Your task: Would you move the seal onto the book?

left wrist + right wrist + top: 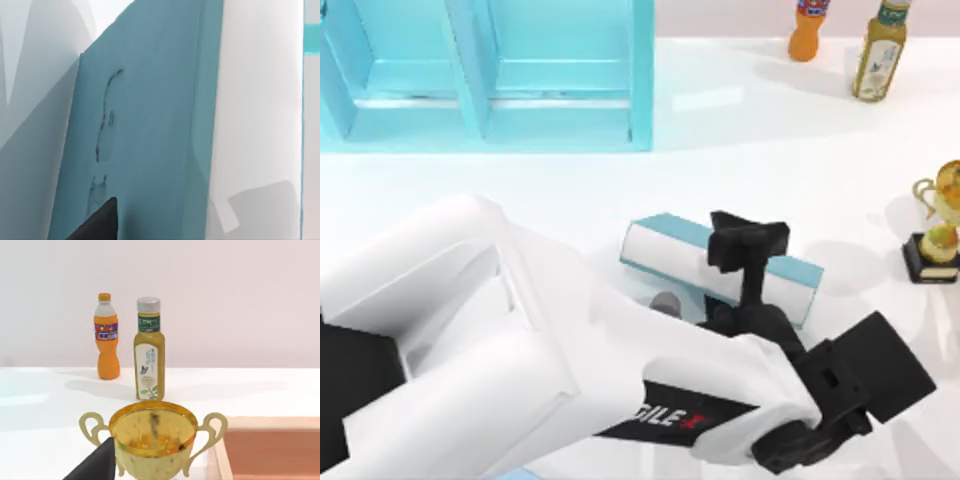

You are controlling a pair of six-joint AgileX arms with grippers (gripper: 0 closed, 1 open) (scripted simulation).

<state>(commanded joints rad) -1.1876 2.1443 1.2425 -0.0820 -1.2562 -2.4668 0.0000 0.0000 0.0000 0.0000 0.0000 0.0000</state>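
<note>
Here, my left gripper [748, 245] hangs directly over the book [665, 252], which lies near the table's [740, 150] centre; I cannot tell whether its fingers are spread or closed, or whether they hold anything. The left wrist view looks closely onto the book's blue cover.

White tabletop, turquoise shelving, pale wall.

You're looking down on a glossy white table [740, 140] lit softly, with faint shadows. A turquoise shelf unit [490, 75] stands at its far left. Beyond the far edge, a plain pale wall [225, 290] rises; a reddish-brown open box stands on the table.
</note>
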